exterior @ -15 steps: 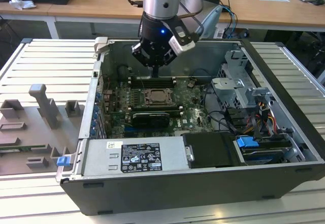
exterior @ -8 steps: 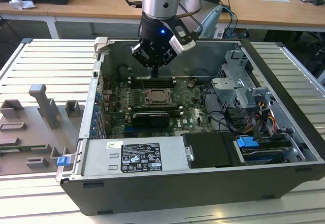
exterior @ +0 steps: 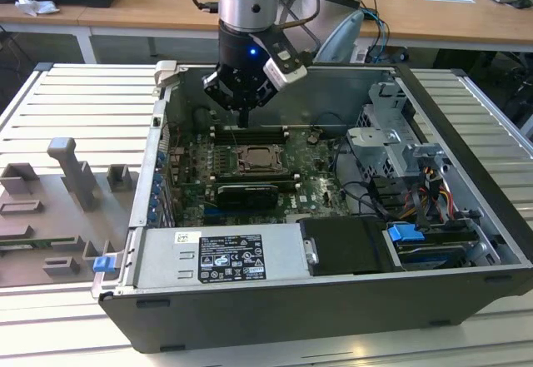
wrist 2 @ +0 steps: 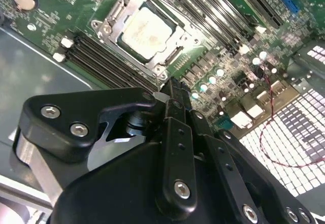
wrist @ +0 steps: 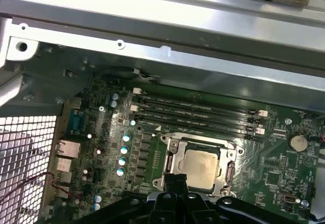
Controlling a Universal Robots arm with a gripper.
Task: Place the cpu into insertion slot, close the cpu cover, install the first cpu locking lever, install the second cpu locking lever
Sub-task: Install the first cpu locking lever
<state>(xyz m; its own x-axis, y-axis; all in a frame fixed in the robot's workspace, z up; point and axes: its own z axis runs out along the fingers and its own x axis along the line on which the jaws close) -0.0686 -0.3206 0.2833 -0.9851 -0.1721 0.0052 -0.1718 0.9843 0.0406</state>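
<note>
The cpu, a pale silver square, lies in the insertion slot on the green motherboard. It also appears in the exterior view and the first wrist view. The cpu cover, a silver frame with a square window, lies flat around the chip. My gripper hangs a little above the board, over the left edge of the socket. Its black fingers are shut together with nothing between them. I cannot tell how the locking levers stand.
Long black memory slots run behind the socket. A black graphics card stands in front of it. The case holds a labelled power supply, a drive cage and loose cables. A grey fixture lies outside on the exterior view's left.
</note>
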